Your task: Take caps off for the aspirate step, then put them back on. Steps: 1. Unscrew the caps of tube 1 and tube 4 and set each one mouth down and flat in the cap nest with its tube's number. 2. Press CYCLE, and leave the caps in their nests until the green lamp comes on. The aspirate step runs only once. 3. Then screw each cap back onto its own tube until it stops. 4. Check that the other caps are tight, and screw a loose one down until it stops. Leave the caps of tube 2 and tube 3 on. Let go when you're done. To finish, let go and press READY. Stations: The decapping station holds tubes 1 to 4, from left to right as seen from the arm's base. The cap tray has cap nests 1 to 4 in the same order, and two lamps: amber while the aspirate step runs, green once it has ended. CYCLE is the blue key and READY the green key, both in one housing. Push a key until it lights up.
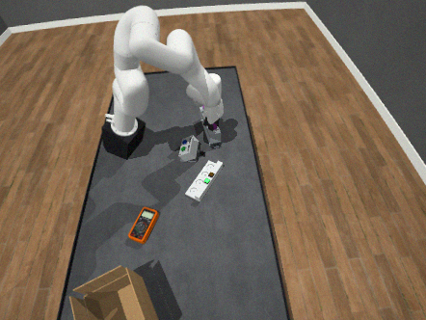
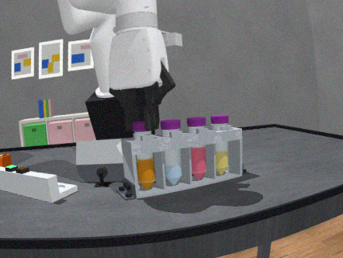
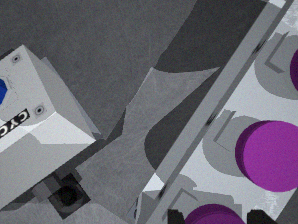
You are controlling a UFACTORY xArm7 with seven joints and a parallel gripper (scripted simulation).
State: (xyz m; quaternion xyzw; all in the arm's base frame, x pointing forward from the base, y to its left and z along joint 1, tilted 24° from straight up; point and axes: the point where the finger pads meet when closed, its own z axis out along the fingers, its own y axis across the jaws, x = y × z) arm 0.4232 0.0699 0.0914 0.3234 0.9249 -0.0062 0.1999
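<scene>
The decapping rack (image 2: 182, 159) holds four tubes with orange, pale blue, red and yellow fills, each with a purple cap. My gripper (image 2: 143, 123) stands upright over the rack's left end in the exterior view. It is shut on the purple cap (image 2: 139, 126) of the orange tube (image 2: 146, 171). In the wrist view the cap (image 3: 215, 216) shows at the bottom edge between my dark fingertips. The other three caps sit on their tubes. The white cap tray (image 1: 204, 180) has its green lamp (image 1: 207, 180) lit, and its nests look empty.
The grey key housing (image 1: 189, 148) with the blue CYCLE and green READY keys stands just beside the rack, and it also shows in the wrist view (image 3: 30, 125). An orange multimeter (image 1: 144, 225) and a cardboard box (image 1: 113, 294) lie farther down the mat.
</scene>
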